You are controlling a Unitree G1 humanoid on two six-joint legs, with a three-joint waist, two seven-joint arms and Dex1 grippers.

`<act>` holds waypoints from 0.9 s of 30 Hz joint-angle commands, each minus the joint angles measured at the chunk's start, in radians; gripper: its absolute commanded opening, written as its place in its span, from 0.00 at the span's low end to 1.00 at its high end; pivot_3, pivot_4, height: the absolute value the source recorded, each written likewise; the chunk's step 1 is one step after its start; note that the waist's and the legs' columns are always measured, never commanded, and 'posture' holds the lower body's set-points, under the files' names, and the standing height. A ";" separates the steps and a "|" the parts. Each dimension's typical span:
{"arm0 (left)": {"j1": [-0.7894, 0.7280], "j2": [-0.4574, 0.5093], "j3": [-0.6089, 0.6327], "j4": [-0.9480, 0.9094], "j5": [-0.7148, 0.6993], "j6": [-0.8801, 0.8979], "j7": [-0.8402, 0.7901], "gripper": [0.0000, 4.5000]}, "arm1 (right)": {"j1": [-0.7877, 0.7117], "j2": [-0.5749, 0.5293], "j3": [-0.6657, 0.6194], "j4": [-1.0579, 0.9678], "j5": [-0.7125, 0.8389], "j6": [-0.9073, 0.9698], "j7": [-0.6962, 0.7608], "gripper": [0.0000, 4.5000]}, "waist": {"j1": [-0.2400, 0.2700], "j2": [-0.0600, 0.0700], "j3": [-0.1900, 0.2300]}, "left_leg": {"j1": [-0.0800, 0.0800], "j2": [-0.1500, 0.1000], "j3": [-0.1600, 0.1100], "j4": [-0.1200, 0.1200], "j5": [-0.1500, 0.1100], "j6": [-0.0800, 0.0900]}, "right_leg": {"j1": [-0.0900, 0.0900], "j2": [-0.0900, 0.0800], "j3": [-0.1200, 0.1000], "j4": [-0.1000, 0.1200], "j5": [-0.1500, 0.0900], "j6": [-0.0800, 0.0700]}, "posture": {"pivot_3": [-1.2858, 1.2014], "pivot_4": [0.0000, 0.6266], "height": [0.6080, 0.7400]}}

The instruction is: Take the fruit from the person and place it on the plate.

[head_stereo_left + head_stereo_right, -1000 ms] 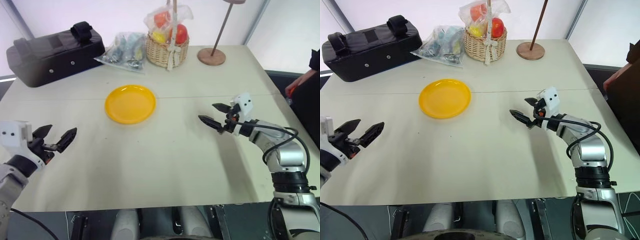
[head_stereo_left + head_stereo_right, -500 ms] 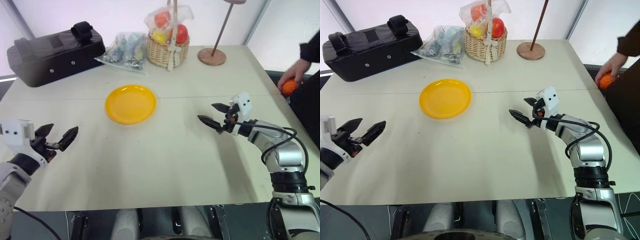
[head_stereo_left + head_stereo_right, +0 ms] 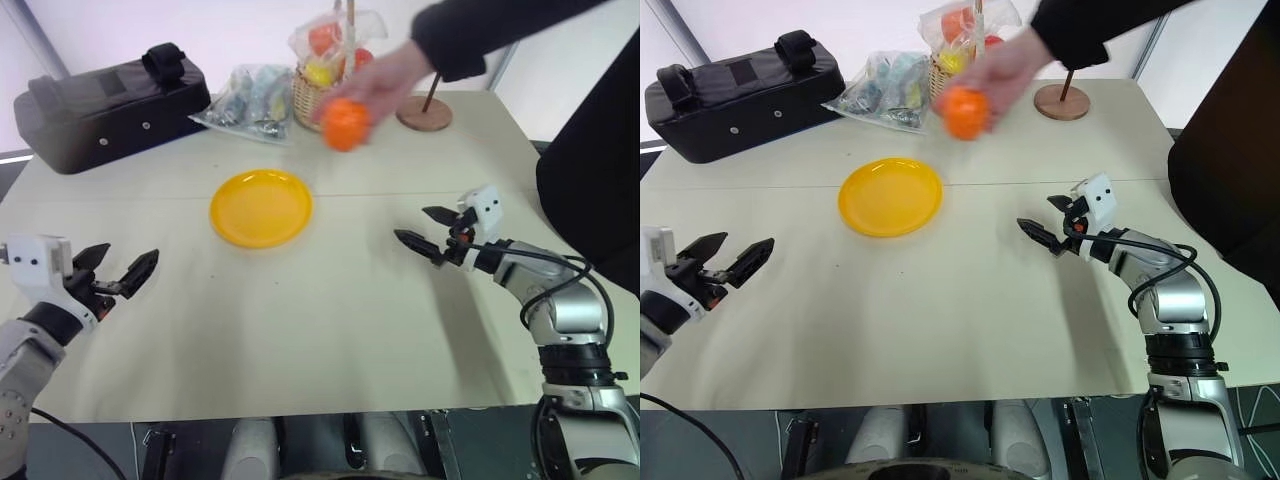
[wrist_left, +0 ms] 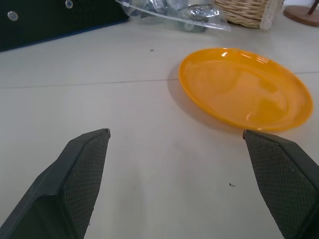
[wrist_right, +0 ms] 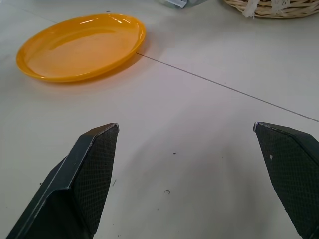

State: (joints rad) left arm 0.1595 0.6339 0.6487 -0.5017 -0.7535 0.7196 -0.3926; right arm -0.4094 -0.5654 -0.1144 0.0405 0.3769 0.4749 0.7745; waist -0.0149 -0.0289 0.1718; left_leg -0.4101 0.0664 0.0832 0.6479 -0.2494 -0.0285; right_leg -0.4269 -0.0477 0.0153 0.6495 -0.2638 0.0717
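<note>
Left to right across the worktop (image 3: 300, 330): my left jaws (image 3: 118, 275), spread and empty; one black case (image 3: 105, 105); one clear bag (image 3: 245, 95); one yellow plate (image 3: 261, 207), holding nothing; one wicker basket (image 3: 333, 100) of wrapped fruits; one fruit (image 3: 344, 123) gripped in the person's hand (image 3: 380, 75), in the air beyond the plate; one wooden stand base (image 3: 423, 113); my right jaws (image 3: 428, 232), spread and empty.

Grey-and-white arms; black cable looping along the right arm (image 3: 555, 300); the person (image 3: 590, 190) wears seemingly black sleeves.
</note>
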 commanded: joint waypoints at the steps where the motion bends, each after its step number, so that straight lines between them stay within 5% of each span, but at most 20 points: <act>1: -0.011 0.009 0.005 -0.006 0.009 -0.025 -0.006 1.00 | -0.013 0.005 -0.006 -0.038 0.010 -0.017 -0.002 0.98 | 0.000 0.000 0.000 | 0.000 0.000 0.000 0.000 0.000 0.000 | 0.000 0.000 0.000 0.000 0.000 0.000 | 0.52 0.24 1.00; 17: -0.074 0.047 0.027 0.005 -0.013 -0.012 -0.021 1.00 | -0.013 0.004 0.003 -0.038 0.007 -0.024 0.003 0.98 | 0.002 0.000 0.000 | 0.000 0.000 0.000 0.000 0.000 0.000 | 0.000 0.000 0.000 0.000 0.000 0.000 | 0.52 0.24 1.00; 27: -0.113 0.075 -0.030 0.032 0.004 -0.013 -0.044 1.00 | -0.069 -0.191 -0.063 -0.357 0.315 0.307 0.169 0.98 | 0.000 0.000 0.000 | 0.000 0.000 -0.001 -0.001 0.000 0.000 | 0.000 0.000 0.000 0.000 0.000 0.000 | 0.52 0.24 1.00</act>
State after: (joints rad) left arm 0.0624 0.6964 0.6271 -0.4687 -0.7529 0.7174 -0.4280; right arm -0.4594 -0.7401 -0.1429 -0.2618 0.6384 0.7537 0.9329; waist -0.0148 -0.0288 0.1719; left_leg -0.4101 0.0668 0.0825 0.6474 -0.2495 -0.0284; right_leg -0.4270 -0.0474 0.0149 0.6494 -0.2638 0.0719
